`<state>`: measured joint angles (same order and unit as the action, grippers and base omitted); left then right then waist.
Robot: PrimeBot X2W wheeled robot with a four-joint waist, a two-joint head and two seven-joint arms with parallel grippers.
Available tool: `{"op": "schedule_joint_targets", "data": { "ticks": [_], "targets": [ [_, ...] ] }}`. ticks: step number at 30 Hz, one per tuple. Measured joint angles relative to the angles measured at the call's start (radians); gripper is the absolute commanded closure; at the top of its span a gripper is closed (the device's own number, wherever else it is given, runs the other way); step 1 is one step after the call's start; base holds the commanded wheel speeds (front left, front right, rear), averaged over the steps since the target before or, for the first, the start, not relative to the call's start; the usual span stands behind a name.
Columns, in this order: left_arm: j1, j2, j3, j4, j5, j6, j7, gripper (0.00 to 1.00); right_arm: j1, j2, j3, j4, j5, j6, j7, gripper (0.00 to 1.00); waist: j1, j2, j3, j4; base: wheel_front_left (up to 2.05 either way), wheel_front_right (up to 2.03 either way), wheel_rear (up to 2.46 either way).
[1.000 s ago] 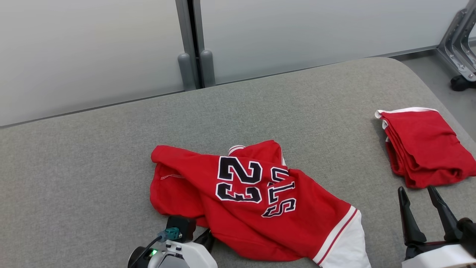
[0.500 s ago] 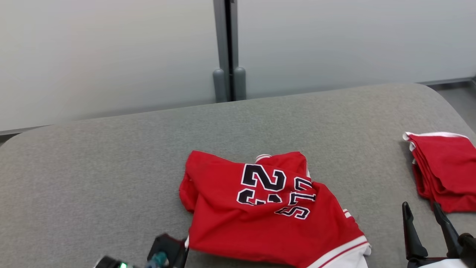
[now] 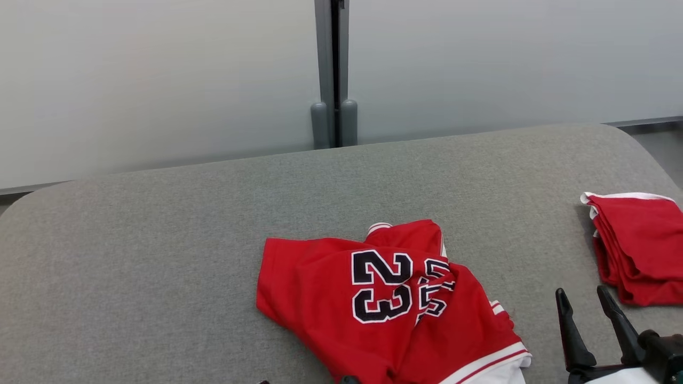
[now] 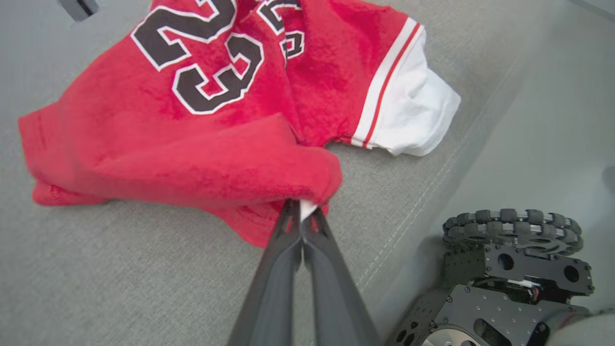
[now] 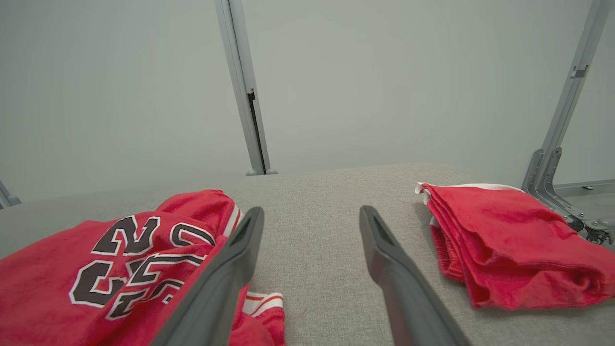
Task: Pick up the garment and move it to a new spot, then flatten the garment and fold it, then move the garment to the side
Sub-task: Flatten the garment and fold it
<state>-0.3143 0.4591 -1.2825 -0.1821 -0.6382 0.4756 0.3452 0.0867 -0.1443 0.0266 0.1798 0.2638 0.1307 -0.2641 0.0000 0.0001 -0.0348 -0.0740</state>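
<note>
The jersey (image 3: 384, 298) lies crumpled on the grey pad (image 3: 160, 240), in the near middle and a little to the right. It is red, with a black 23 edged in white facing up. Beside the number some letters are creased into a fold and cannot be read. A white band with a red stripe runs along its near right end, close to the pad's near edge.

The left gripper (image 4: 300, 211) comes in from the near side, its two fingers pressed together on a bunched fold at the jersey's near edge. A scrap of white cloth shows between the tips. The fold humps up around them while the rest of the cloth rests on the pad.

The right gripper (image 3: 581, 292) hangs at the near right with its fingers apart and nothing between them. It sits between the jersey and a folded red pile (image 3: 640, 245), touching neither. That pile lies at the right edge of the pad, well apart from the jersey.

A grey post (image 3: 333, 69) splits the pale wall beyond the far edge. The robot's wheel (image 4: 511, 228) stands on the floor beside the pad.
</note>
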Motion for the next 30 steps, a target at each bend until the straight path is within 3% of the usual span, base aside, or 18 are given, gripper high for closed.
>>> {"op": "schedule_joint_targets", "data": {
  "ticks": [2,6,8,9,10,14,23,30],
  "targets": [
    [-0.019,-0.053,0.000,0.075,0.018,-0.062,0.015,1.00,-0.006,0.000,0.007,0.004,0.002,0.000,0.000,0.00,0.0000,0.0000,0.004,-0.015,0.00,0.00,0.00],
    [-0.067,-0.151,0.000,0.232,0.039,-0.140,0.016,1.00,-0.017,-0.003,0.011,0.010,0.009,0.000,0.000,0.00,0.0000,0.0000,0.016,-0.046,0.00,0.00,0.00],
    [-0.090,-0.198,0.002,0.296,0.053,-0.159,-0.016,0.37,-0.018,-0.007,0.012,0.015,0.013,0.000,0.000,0.00,0.0000,0.0000,0.022,-0.059,0.00,0.00,0.00],
    [-0.099,-0.226,0.008,0.321,0.052,-0.165,-0.035,0.37,-0.018,-0.008,0.012,0.015,0.016,0.000,0.000,0.00,0.0000,0.0000,0.024,-0.065,0.00,0.00,0.00],
    [-0.107,-0.248,0.008,0.347,0.053,-0.177,-0.044,0.00,-0.018,-0.011,0.010,0.016,0.017,0.000,0.000,0.00,0.0000,0.0000,0.027,-0.070,0.00,0.00,0.00],
    [-0.107,-0.299,0.016,0.410,0.028,-0.202,-0.091,0.00,-0.020,-0.016,0.005,0.018,0.018,0.000,0.000,0.00,0.0000,0.0000,0.031,-0.081,0.00,0.00,0.00],
    [-0.038,-0.252,0.026,0.435,-0.001,-0.201,-0.136,0.00,-0.020,-0.019,0.000,0.018,0.017,0.000,0.000,0.00,0.0000,0.0000,0.023,-0.074,0.00,0.00,0.00],
    [-0.031,-0.308,0.030,0.490,-0.019,-0.205,-0.163,0.00,-0.034,-0.030,0.012,0.012,0.019,0.000,0.000,0.00,0.0000,0.0000,0.046,-0.081,0.00,0.00,0.00]
  ]
}}
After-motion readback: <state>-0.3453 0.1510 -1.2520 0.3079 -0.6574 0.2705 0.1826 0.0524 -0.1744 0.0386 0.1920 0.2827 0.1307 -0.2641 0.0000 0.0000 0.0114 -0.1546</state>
